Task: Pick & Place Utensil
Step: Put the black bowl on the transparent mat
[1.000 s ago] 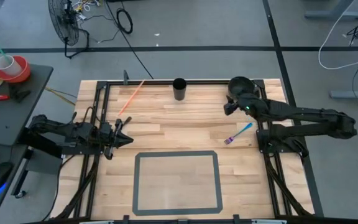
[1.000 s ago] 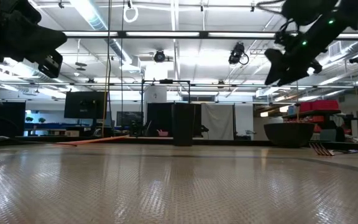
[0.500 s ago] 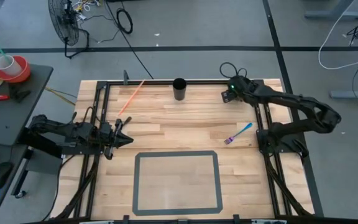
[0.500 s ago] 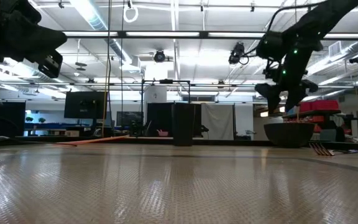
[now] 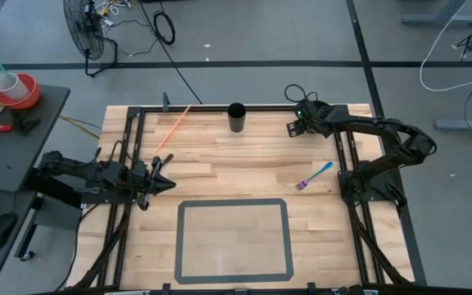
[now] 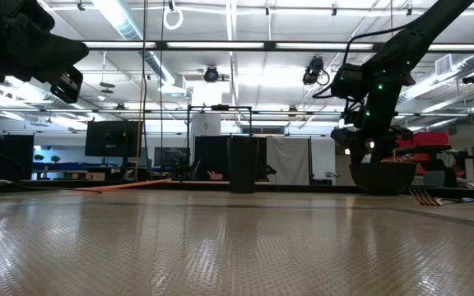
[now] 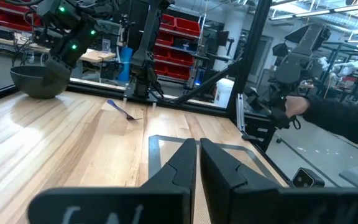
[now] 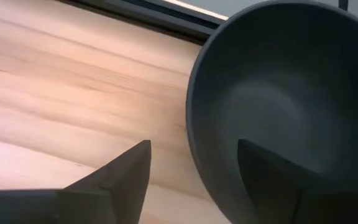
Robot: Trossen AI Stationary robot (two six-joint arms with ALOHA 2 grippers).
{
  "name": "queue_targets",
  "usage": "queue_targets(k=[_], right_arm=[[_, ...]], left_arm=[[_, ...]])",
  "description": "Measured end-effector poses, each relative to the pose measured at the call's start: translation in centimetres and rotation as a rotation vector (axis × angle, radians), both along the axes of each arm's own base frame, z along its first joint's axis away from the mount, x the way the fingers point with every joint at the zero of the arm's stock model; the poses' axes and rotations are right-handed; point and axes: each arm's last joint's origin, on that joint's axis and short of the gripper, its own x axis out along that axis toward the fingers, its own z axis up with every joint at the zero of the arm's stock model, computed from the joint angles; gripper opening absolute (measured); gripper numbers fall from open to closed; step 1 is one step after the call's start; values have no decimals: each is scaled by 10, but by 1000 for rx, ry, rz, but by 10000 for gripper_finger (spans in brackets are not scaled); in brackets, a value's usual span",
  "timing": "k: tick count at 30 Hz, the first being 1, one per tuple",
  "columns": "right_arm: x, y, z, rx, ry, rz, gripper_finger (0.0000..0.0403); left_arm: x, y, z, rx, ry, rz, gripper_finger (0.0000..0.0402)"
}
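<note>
The blue fork (image 5: 315, 174) lies on the counter (image 5: 220, 164) right of centre, long axis diagonal, nearer the right end effector (image 5: 295, 129), spread open over the bowl (image 8: 291, 106); the left end effector (image 5: 167, 182) waits clenched.

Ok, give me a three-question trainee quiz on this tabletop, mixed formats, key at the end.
1. True or false: the right gripper straddles the near rim of the dark bowl, one finger inside and one outside.
2. Multiple choice: the blue fork lies
A. inside the taped rectangle
B. on bare wood by the right arm's base
C. in the black cup
3. Fill in: the orange utensil lies near the table's far ____ corner, as seen in the high view.

Key: 1 true; 2 B; 3 left. The left gripper waits at the table's left edge, fingers shut.
</note>
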Motion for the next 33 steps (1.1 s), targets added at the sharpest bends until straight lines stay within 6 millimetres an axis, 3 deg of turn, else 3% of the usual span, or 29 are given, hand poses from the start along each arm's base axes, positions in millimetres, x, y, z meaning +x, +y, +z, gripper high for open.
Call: queue_targets(k=[16,33], right_arm=[[-2,0,-1,4,39,12,91],[-2,2,-2,46,50,68,9]], left_arm=[[0,0,0,0,0,0,26],[0,0,0,0,0,0,25]])
